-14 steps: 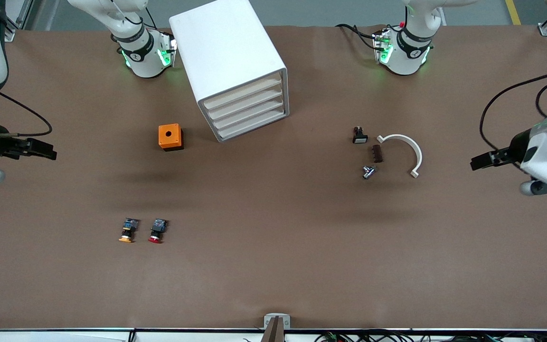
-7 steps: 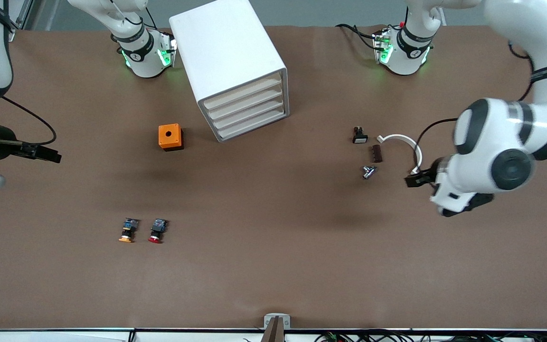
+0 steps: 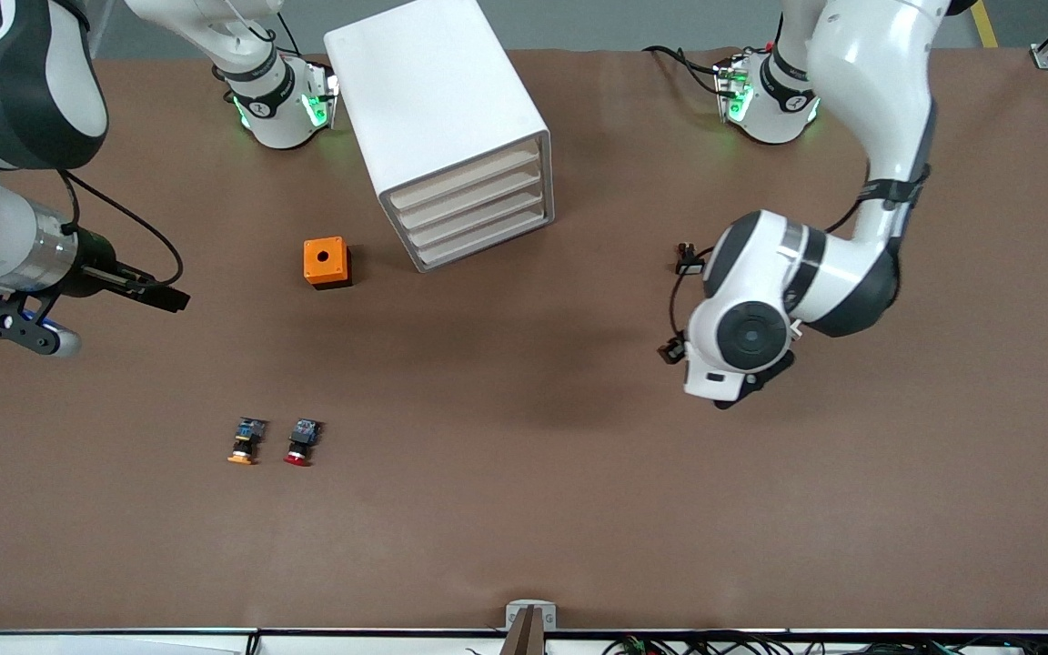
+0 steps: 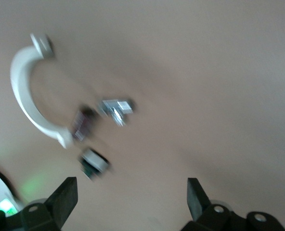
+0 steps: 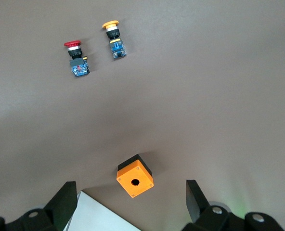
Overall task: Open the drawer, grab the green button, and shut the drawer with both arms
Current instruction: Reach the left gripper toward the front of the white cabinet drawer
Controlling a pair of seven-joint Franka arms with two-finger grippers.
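Cabinet (image 3: 447,127): glossy white box near the table's base-side edge; four cream drawers (image 3: 472,211), all shut.
Green button: not visible; presumably inside a drawer.
Left gripper (image 3: 672,348): jaws open, empty, over small parts toward the left arm's end.
Right gripper (image 3: 165,297): jaws open, empty, over bare brown table (image 3: 524,509) at the right arm's edge.
Orange box (image 3: 327,262): cube with top hole, beside the cabinet.
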